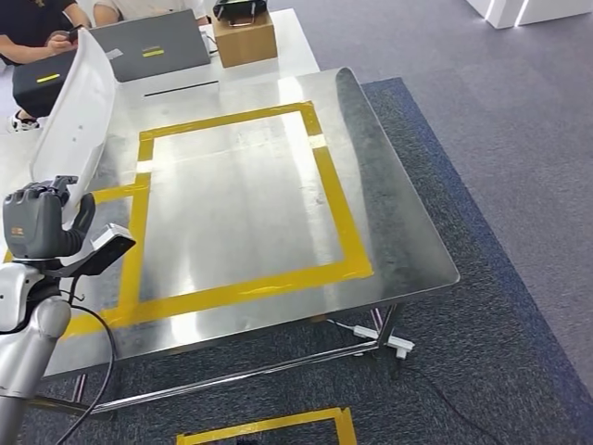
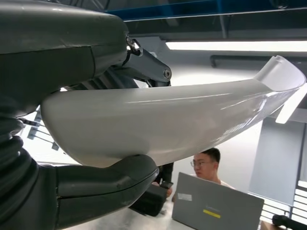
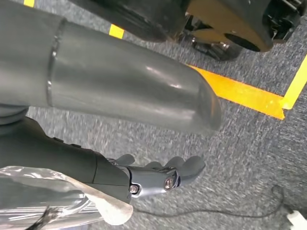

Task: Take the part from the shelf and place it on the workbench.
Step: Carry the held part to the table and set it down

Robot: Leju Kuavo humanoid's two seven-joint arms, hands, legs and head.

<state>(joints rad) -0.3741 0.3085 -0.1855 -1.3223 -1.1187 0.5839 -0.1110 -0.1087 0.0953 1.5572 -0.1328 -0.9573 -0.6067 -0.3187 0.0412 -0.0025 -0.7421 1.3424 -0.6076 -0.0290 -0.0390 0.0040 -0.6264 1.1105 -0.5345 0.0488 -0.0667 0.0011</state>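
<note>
Between thumb and fingers of the left hand [image 1: 42, 221] sits the white part [image 1: 73, 111], clasped at one end; its long axis rises away above the workbench [image 1: 392, 222] edge. Right hand [image 3: 159, 175] hangs slack, holding nothing.

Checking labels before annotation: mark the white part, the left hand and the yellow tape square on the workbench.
white part [image 1: 73, 111]: head view, middle of its curved shell.
left hand [image 1: 38, 222]: head view, back of the hand.
yellow tape square [image 1: 343, 227]: head view, right strip.
</note>
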